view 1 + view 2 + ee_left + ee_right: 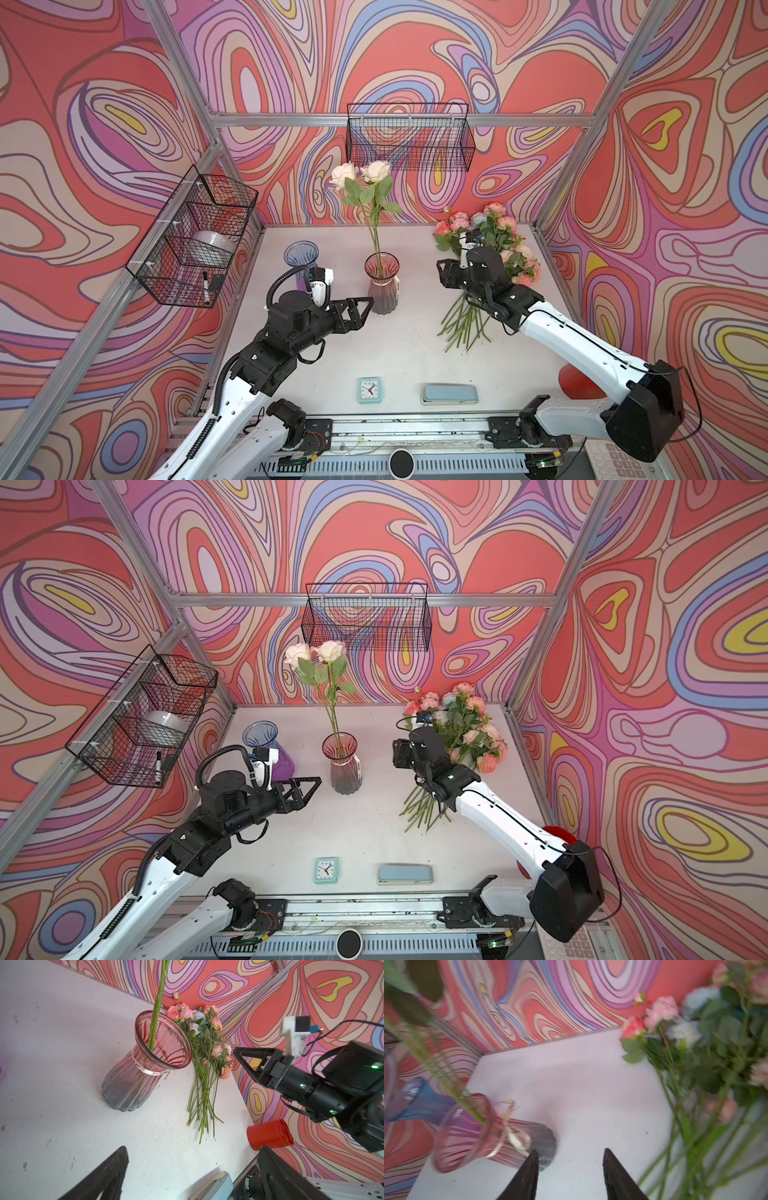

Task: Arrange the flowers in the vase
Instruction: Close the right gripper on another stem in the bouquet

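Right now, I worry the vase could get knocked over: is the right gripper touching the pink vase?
Apart. Both top views show bare table between the right gripper and the pink vase; the jaws stand open and hold nothing.

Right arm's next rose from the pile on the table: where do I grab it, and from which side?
Take an outer stem of the flowers where the bare ends fan apart toward the front edge. Probably from above with the right gripper, jaws across the stem; the heads end is a leafy tangle.

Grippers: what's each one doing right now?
Left gripper: open, holding nothing.
Right gripper: open, holding nothing.
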